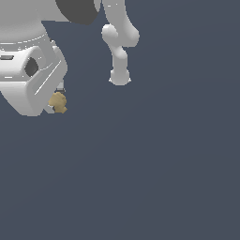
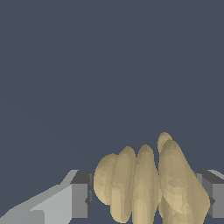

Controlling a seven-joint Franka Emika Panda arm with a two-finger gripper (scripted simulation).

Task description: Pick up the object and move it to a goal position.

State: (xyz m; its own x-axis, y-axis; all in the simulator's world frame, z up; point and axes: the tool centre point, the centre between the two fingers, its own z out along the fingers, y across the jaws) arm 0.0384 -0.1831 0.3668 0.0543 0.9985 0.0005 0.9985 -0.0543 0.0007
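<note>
The object (image 1: 58, 102) is a small tan-yellow knobbly blob at the exterior view's left, tucked under the white gripper (image 1: 55, 104), whose bulky body hides most of the fingers. In the wrist view the object (image 2: 146, 183) fills the gap between two grey fingertips (image 2: 81, 194), one on each side and both against it. The gripper (image 2: 146, 197) is shut on the object. Below it lies plain dark blue-grey ground.
A white arm link (image 1: 120, 47) hangs down from the upper middle of the exterior view. The arm's large white and dark housing (image 1: 28, 28) fills the upper corner at the exterior view's left.
</note>
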